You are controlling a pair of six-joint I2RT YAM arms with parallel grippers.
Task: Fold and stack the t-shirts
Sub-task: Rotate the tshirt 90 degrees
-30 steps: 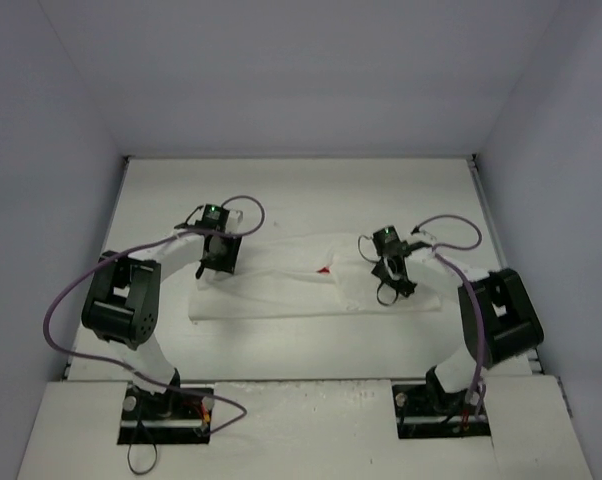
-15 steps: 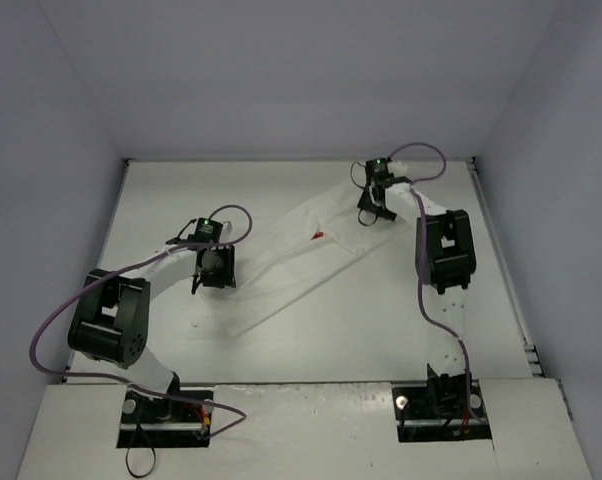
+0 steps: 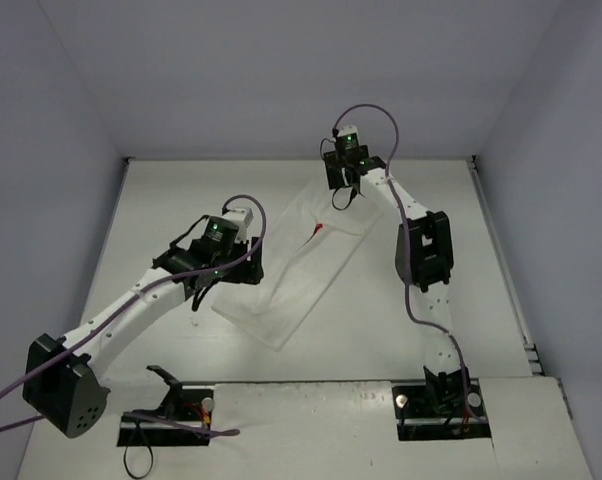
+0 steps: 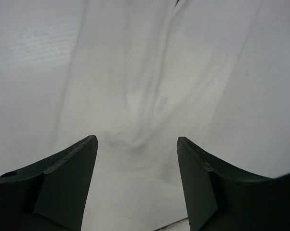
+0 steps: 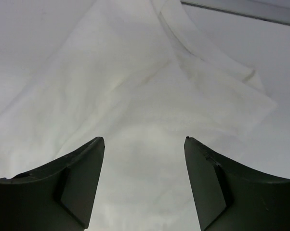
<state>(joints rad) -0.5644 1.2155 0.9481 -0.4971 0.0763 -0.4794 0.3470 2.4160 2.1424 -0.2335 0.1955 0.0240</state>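
Now our left gripper (image 4: 137, 142) stands with its fingers apart and nothing pinched between them; the white t-shirt (image 3: 296, 270) lies puckered on the table just beyond the tips. Our right gripper (image 5: 144, 144) is likewise spread wide above the cloth, holding nothing, with a hemmed edge (image 5: 207, 55) towards the upper right of its view.

Half a second ago our right arm reached to the upper right of the top view; it now sits further left, close to the back wall (image 3: 301, 80). Our left arm, bent then, is stretched out from the lower left. The shirt, which lay level across the middle a second ago, now runs as a slanted band from upper centre down to lower centre, with a sliver of red print (image 3: 316, 232) showing.

Its lower corner lies near the table's (image 3: 151, 200) near edge, and its upper end is near the back edge. Bare table lies to the left and the far right.
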